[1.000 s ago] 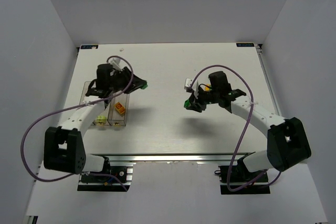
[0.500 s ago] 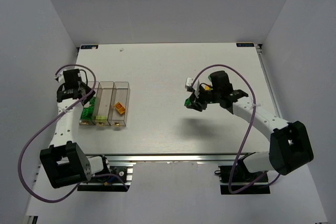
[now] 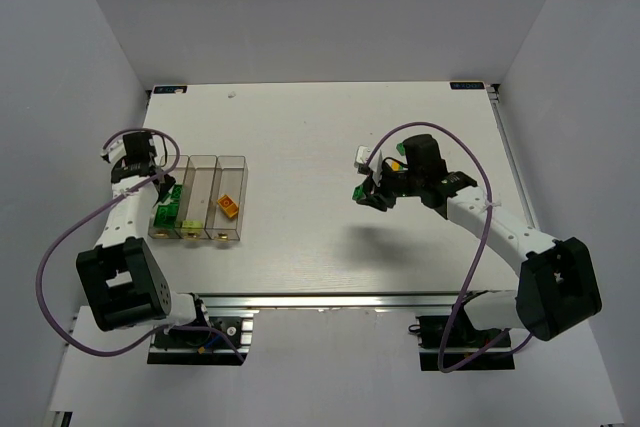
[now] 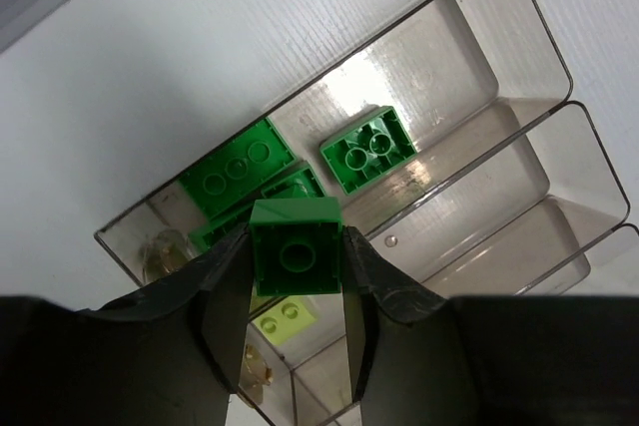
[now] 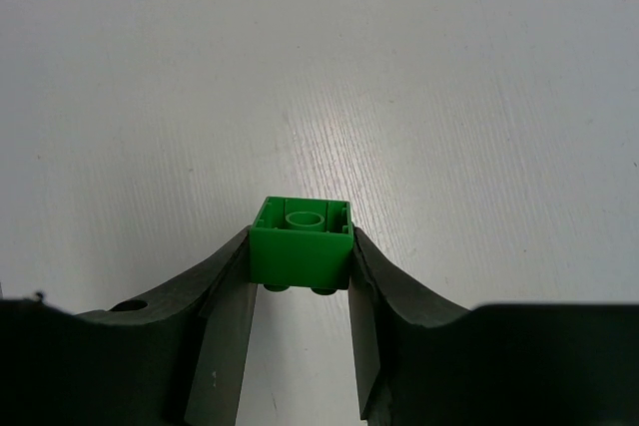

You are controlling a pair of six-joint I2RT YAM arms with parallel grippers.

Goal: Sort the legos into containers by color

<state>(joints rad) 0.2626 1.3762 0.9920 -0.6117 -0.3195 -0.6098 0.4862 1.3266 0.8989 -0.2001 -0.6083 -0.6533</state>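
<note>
At left, bending the left arm at the elbow, wrist tipped down beside the table edge. Clamped with the left gripper [image 4: 295,246] on a dark green brick [image 4: 297,258], over the leftmost of the three containers [image 3: 203,159]. Inside that bin, three more green bricks [image 4: 367,150]; in the middle bin, a pale yellow-green brick [image 4: 283,316]; in the right bin, an orange brick [image 3: 229,207]. At right, stretching the right arm toward the centre, well apart from the bins. Closed with the right gripper [image 5: 300,246] on a second green brick [image 5: 300,256], above the bare table [image 5: 449,67].
</note>
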